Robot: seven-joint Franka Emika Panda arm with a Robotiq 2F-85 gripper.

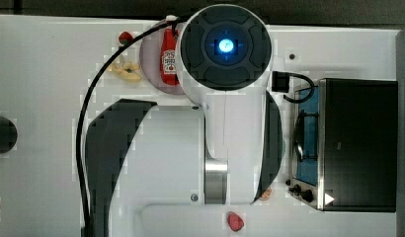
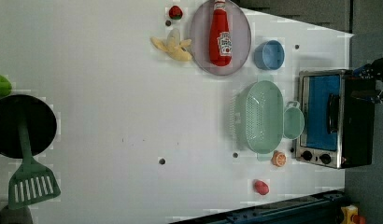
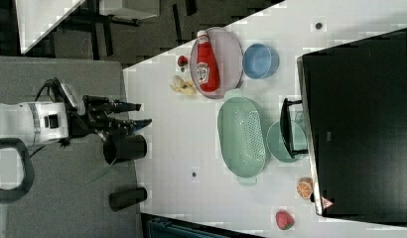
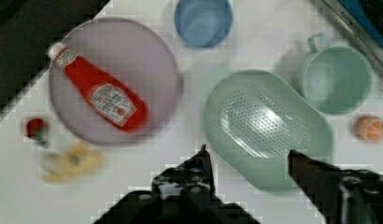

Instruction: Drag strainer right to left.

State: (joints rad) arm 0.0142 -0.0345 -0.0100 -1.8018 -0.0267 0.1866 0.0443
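Note:
The strainer (image 2: pixel 262 116) is a pale mint-green oval colander lying on the white table (image 2: pixel 110 93), right beside the toaster oven and the green cup. It also appears in the right view (image 3: pixel 241 136) and in the wrist view (image 4: pixel 266 126). My gripper (image 3: pixel 145 113) is open and holds nothing. In the right view it is far toward the right view's left, well apart from the strainer. In the wrist view the gripper (image 4: pixel 248 156) hovers high above the strainer's near rim, with its two dark fingers (image 4: pixel 201 163) spread wide.
A green cup (image 2: pixel 293 122) touches the strainer, next to the toaster oven (image 2: pixel 329 119). A blue bowl (image 2: pixel 269 54) and a plate (image 2: pixel 199 46) with a ketchup bottle (image 2: pixel 220 37) lie nearby. An orange (image 2: pixel 279 159), a strawberry (image 2: pixel 261 187), a banana (image 2: pixel 173 46), a black pan (image 2: pixel 21 126) and a spatula (image 2: pixel 31 182) are also on the table.

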